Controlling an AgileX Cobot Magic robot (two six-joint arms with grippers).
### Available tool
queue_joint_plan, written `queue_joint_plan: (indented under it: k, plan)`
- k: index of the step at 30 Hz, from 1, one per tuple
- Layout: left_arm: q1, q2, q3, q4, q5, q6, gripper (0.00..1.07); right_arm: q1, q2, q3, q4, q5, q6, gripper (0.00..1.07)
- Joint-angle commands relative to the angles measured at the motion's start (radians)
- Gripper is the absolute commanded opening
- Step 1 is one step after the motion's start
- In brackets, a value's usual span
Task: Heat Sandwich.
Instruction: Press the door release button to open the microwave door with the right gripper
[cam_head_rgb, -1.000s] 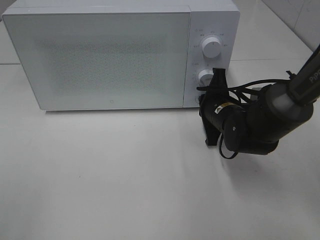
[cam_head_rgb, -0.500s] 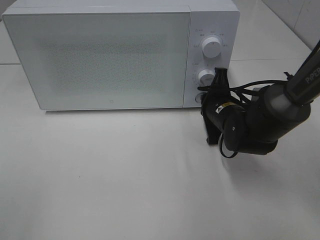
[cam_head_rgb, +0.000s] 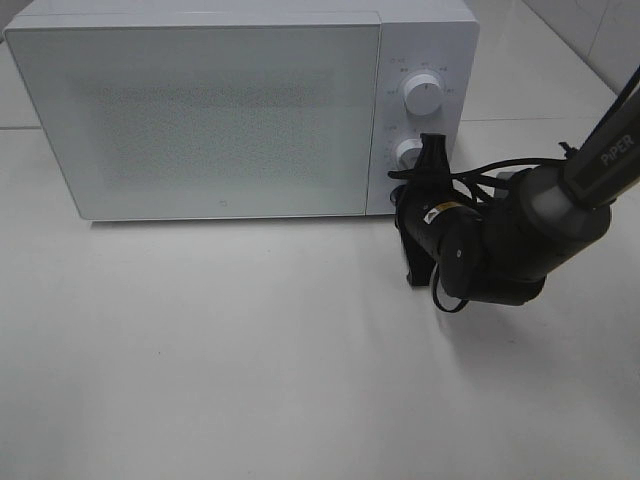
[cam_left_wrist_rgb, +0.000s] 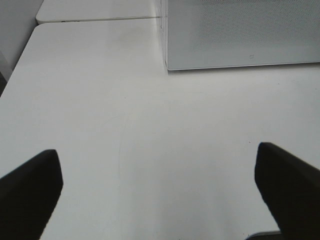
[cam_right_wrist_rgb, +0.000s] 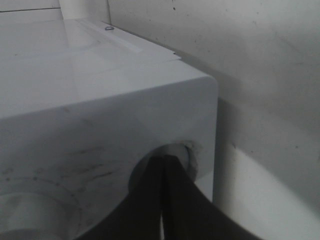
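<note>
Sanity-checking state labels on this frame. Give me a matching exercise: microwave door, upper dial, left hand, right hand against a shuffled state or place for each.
Things:
1. microwave door
2. upper dial
3. left hand
4. right hand

States or places:
a. shut, tips at the round button
b. closed, frosted white front
c. open, above the white table
d. white, above the lower dial

Pairs: 1-b, 2-d, 3-c, 4-a

The exterior high view looks steeply down, with the microwave (cam_head_rgb: 200, 110) across its upper half and the table (cam_head_rgb: 200, 380) below. The left wrist view faces that microwave's front from low and well back. The right wrist view, behind the right gripper (cam_right_wrist_rgb: 163, 165), sits almost against its control panel.
</note>
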Motion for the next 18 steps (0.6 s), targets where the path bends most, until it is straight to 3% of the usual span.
queue_joint_plan:
  k: [1, 8, 18]
  plan:
    - [0.001, -0.023, 0.004, -0.007, -0.007, -0.005, 1.03, -0.015, -0.007, -0.08, -0.01, -0.215, -0.045, 0.01]
    - [0.001, -0.023, 0.004, -0.007, -0.007, -0.005, 1.03, -0.015, 0.046, -0.147, -0.008, -0.233, -0.047, 0.01]
    - [0.001, -0.023, 0.004, -0.007, -0.007, -0.005, 1.03, -0.015, 0.046, -0.147, -0.006, -0.229, -0.07, 0.01]
